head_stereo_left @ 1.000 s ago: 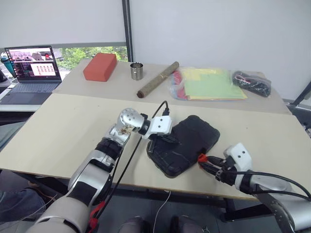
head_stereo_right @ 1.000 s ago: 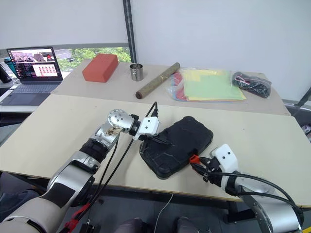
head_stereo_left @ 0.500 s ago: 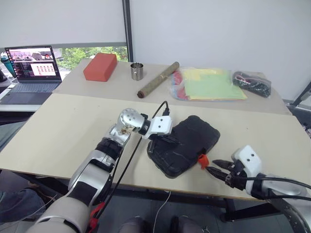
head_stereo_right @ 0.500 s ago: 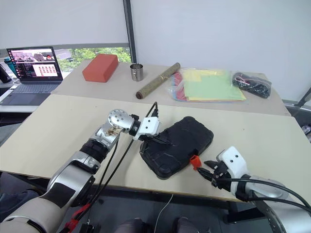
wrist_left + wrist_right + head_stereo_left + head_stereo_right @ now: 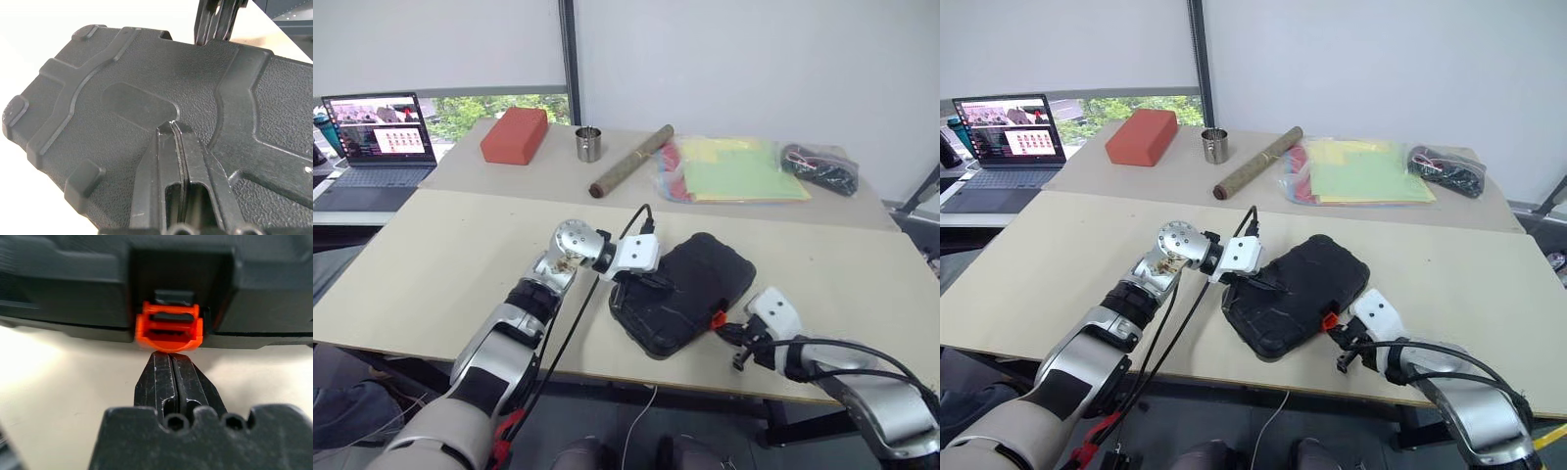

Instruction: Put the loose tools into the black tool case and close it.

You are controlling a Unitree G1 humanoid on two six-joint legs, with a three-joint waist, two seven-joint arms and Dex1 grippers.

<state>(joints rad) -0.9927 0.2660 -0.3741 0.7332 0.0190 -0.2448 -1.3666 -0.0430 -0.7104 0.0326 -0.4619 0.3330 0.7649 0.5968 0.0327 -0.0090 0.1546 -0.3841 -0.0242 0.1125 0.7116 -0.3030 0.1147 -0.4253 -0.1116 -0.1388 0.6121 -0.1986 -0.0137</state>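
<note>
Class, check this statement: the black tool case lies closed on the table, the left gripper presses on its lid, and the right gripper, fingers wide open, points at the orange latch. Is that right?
Not quite. The right gripper is shut, fingers together, just below the orange latch; the right wrist view shows it. The rest holds: the black tool case lies closed and the left gripper presses on its lid.

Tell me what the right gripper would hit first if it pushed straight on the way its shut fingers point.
The orange latch on the black tool case. The right gripper, fingers shut, points right at the latch's lower edge, tips just short of it or touching; which, I cannot tell.
</note>
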